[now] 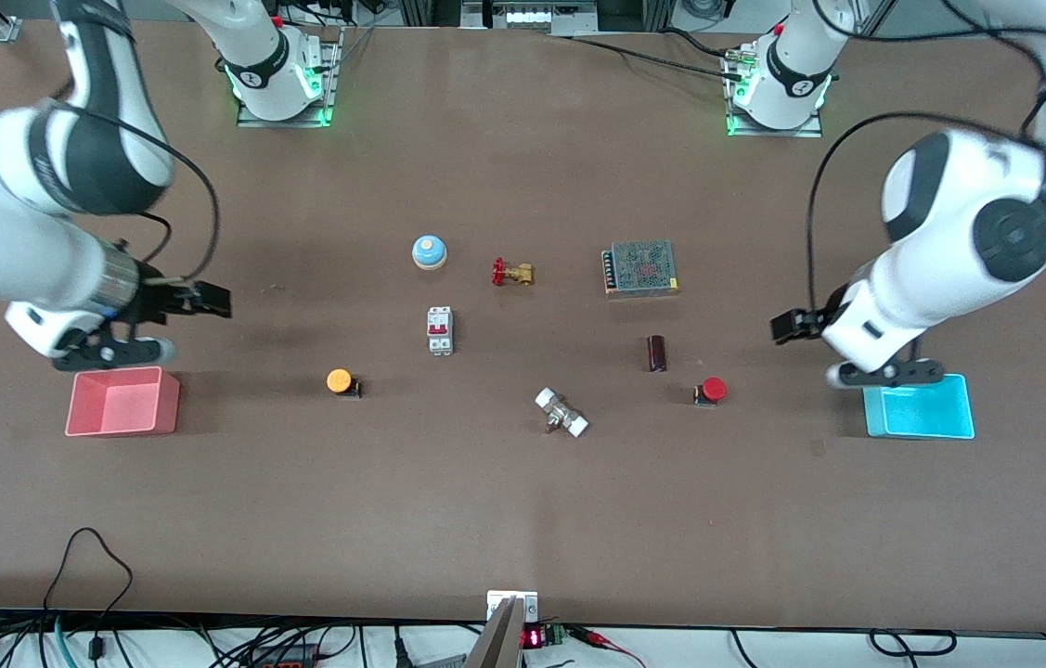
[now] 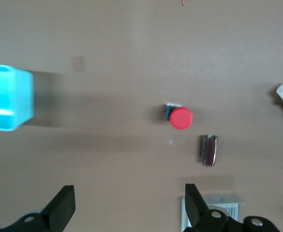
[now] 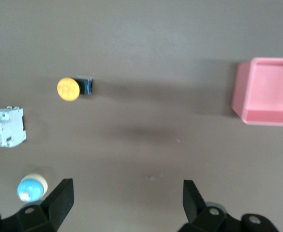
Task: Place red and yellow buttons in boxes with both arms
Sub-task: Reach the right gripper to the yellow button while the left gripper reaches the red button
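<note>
The yellow button lies on the table toward the right arm's end; it also shows in the right wrist view. The pink-red box stands beside it at that end and shows in the right wrist view. The red button lies toward the left arm's end, near the cyan box; both show in the left wrist view, the button and the box. My right gripper is open and empty over bare table. My left gripper is open and empty over bare table.
In the middle of the table lie a blue-and-white bell, a red-handled brass valve, a mesh-topped power supply, a white circuit breaker, a dark brown block and a white fitting.
</note>
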`<state>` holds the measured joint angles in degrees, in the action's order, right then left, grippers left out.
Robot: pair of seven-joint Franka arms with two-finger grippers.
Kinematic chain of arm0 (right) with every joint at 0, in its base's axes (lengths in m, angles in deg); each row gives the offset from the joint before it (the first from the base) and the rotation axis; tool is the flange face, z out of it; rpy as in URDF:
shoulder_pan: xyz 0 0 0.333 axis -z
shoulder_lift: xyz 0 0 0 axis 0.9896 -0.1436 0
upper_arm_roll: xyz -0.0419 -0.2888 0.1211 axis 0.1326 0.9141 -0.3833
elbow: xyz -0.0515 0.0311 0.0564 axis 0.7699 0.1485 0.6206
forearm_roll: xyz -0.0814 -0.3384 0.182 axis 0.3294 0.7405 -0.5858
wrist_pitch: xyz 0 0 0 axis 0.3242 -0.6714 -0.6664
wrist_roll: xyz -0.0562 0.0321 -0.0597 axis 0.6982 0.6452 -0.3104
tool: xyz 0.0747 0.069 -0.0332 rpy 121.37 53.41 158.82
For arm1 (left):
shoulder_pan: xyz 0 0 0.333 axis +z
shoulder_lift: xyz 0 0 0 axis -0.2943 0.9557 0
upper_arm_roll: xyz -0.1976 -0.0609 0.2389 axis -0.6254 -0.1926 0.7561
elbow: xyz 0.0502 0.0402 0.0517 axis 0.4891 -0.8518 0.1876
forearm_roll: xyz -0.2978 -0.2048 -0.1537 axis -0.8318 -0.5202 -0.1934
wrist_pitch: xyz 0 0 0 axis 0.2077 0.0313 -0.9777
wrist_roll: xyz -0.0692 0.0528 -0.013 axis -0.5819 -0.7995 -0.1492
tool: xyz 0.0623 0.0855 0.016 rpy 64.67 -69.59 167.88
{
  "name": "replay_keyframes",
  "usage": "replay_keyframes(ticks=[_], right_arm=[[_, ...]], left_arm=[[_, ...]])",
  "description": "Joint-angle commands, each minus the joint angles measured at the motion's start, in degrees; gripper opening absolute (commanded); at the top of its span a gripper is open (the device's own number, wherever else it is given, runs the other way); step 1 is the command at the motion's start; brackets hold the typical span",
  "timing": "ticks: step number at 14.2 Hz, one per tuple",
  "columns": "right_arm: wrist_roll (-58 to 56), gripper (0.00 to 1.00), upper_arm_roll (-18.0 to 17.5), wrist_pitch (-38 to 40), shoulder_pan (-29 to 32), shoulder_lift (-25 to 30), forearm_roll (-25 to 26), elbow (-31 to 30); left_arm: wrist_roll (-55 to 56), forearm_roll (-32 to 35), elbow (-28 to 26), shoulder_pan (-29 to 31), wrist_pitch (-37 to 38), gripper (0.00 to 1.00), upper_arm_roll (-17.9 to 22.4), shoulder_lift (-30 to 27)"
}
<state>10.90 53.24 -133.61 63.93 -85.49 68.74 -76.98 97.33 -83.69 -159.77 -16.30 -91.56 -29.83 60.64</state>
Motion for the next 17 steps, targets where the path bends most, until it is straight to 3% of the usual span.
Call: replay_keyframes(ticks=[1,5,11,13,15,17], right_arm=[[2.6,1.00,0.3,-4.9,-3.0,-4.8,-0.7,0.8],[7.2,1.00,0.3,-11.3,-7.2,-11.3,-0.9,1.0],[11.7,1.00,0.3,-18.1,-9.9,-17.3,-1.1,1.4],[12.0,1.00,0.3,-19.2,-9.9,-18.8,-3.9,1.8],[11.8,1.00,0.3,-19.3,-9.9,-20.8,-5.1,3.6],[11.9,1.00,0.3,-19.8,-9.9,-21.4,-5.2,3.6]], left_arm=[[5.6,-1.1,0.9,-1.5,-5.1,1.00,-0.2,5.4],[8.7,-0.8,0.6,-3.4,-13.4,1.00,-0.1,11.7],[10.0,-0.3,0.6,-4.7,-16.8,1.00,0.0,15.6],[10.4,-0.2,0.6,-5.1,-17.2,0.99,0.2,16.4],[11.0,0.1,0.6,-5.5,-17.3,0.94,0.3,16.7],[11.8,0.1,0.6,-5.6,-17.3,0.83,0.3,16.8]])
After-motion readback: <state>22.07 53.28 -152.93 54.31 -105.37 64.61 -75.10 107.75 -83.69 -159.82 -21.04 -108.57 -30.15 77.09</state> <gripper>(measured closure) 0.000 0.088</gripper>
